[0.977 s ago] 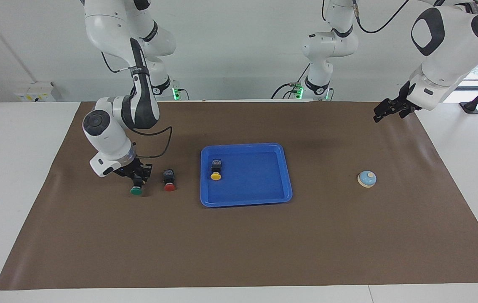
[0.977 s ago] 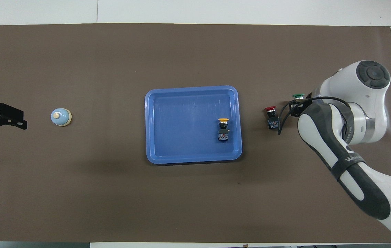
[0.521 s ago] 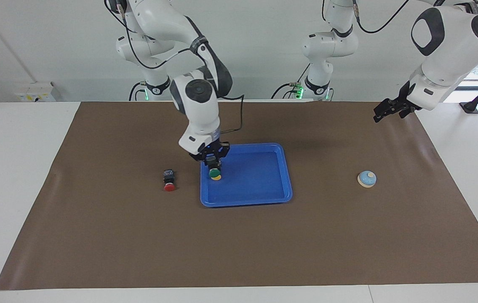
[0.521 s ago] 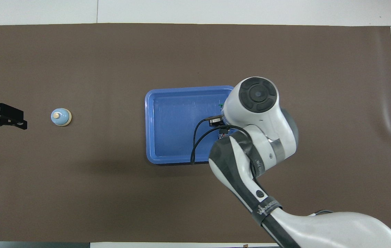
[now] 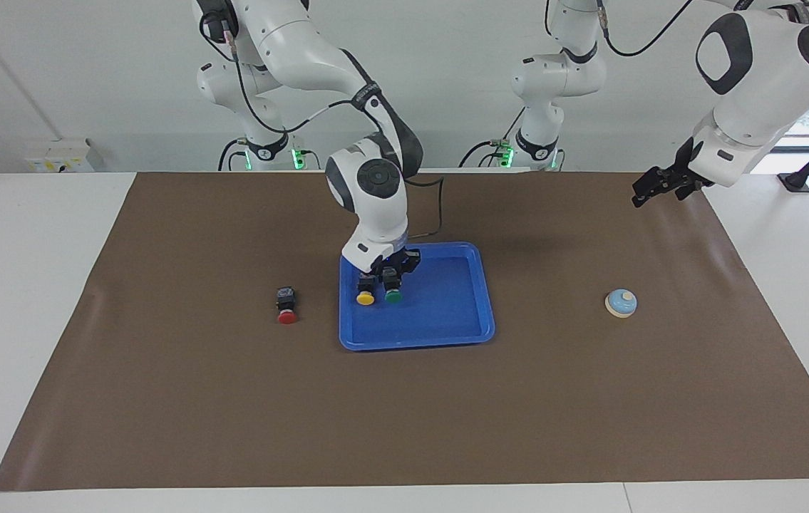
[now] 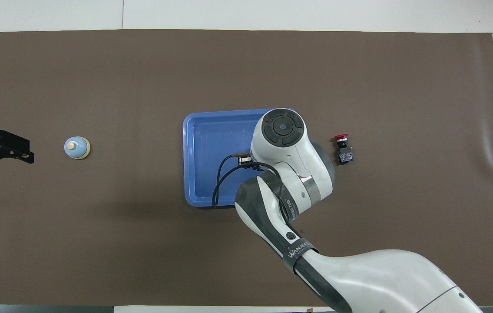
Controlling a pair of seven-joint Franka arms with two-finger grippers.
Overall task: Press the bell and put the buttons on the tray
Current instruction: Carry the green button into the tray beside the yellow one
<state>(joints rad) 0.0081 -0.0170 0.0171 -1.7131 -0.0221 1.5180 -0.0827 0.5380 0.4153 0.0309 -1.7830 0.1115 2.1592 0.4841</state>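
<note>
- Right gripper point(image 5: 391, 274) low over the blue tray point(image 5: 447, 324), fingers clamped on the black body of the green button point(image 5: 393, 295); cap hangs just beside the yellow button point(image 5: 366, 296), which already lies in the tray.
- Risk: on release the green button could knock or land on the yellow one, since the 2 are almost touching.
- Risk: whether the green button rests on the tray floor cannot be told; if dropped, it may roll toward the rim.
- Red button point(image 5: 286, 306) lies on the brown mat point(image 5: 162, 399), toward the right arm's end, apart from the tray.
- Bell point(image 5: 621, 303) sits toward the left arm's end, well apart from the tray.
- Left gripper point(image 5: 653, 191) waits, fingers spread, empty.
- Path from red button to tray looks unobstructed.
</note>
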